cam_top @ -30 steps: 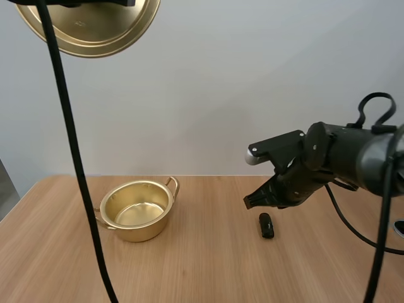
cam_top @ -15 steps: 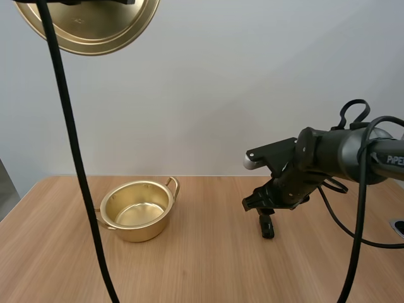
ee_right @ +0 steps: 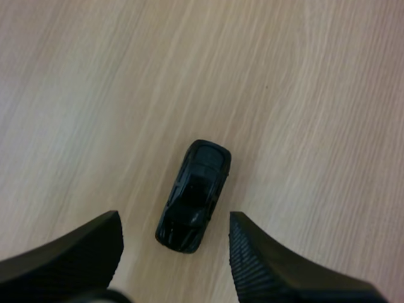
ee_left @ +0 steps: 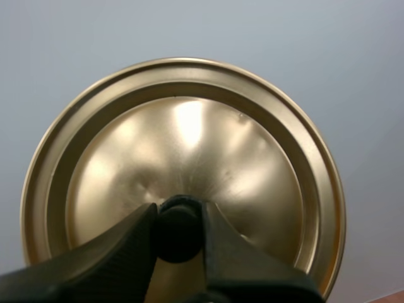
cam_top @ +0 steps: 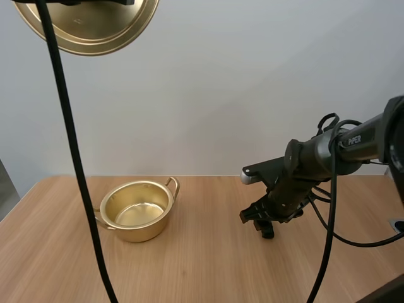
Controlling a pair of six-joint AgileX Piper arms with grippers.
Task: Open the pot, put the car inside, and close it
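The gold pot [cam_top: 136, 211] stands open and empty on the left part of the wooden table [cam_top: 202, 271]. Its gold lid [cam_top: 95, 25] hangs high above the table's left side; in the left wrist view my left gripper [ee_left: 178, 218] is shut on the lid's [ee_left: 189, 145] black knob [ee_left: 178, 233]. A small black toy car [ee_right: 194, 196] lies on the wood. My right gripper [ee_right: 173, 222] is open just over it, one finger on each side of the car's near end, not touching. In the high view the right gripper [cam_top: 255, 218] sits low over the car [cam_top: 267, 230], partly covering it.
Bare wood lies between the pot and the car. The table's back edge meets a plain grey wall. The right arm reaches in from the right side.
My right gripper went from shut to open and came down and leftward until its fingers straddle the car. The left gripper and lid have not moved.
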